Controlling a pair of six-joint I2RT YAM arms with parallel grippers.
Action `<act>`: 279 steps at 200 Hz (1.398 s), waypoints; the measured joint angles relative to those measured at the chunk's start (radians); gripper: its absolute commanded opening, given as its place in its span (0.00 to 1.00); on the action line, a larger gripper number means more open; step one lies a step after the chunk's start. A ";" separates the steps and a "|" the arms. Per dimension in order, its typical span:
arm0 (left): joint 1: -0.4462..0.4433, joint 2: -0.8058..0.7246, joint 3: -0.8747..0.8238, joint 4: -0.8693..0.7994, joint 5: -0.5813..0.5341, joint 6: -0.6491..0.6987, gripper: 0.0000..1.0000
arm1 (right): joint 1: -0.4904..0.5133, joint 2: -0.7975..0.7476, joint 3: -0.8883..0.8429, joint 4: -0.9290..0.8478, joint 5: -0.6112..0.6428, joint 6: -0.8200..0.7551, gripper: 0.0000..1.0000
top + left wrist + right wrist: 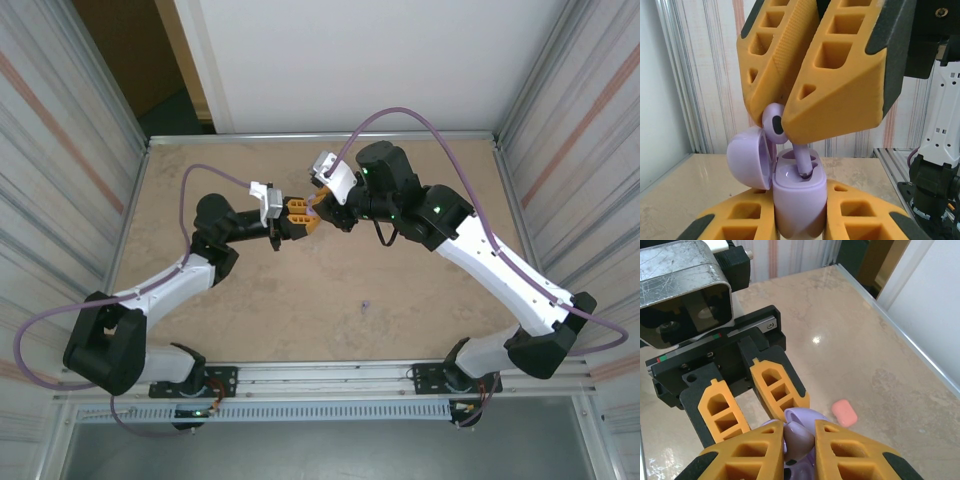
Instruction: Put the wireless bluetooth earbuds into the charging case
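Observation:
In the left wrist view a purple charging case [799, 200] stands upright with its lid [747, 157] swung open to the left. My left gripper [800, 212] is shut on the case body. From above, my right gripper [782, 125] is shut on the head of a purple earbud [773, 121]. The earbud's stem [802, 162] reaches down into the right slot of the case. In the right wrist view the same earbud [799, 440] sits between my right gripper [799, 437] fingers, over the case lid [810, 416]. From the top, both grippers [298, 215] [322, 208] meet mid-table.
A closed pink case [844, 412] lies on the beige table [880, 340] just right of the grippers. A tiny purple item [366, 303] lies on the table nearer the arm bases. Metal frame rails [320, 135] edge the table.

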 measured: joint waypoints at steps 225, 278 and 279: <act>-0.006 0.000 0.000 -0.011 -0.005 0.000 0.00 | 0.004 -0.008 -0.010 0.004 -0.013 -0.004 0.36; -0.006 0.000 0.000 -0.002 -0.050 0.000 0.00 | -0.052 -0.072 -0.022 0.032 -0.083 0.126 0.41; -0.006 0.000 0.000 -0.002 -0.053 0.000 0.00 | -0.053 -0.073 -0.023 0.033 -0.083 0.128 0.41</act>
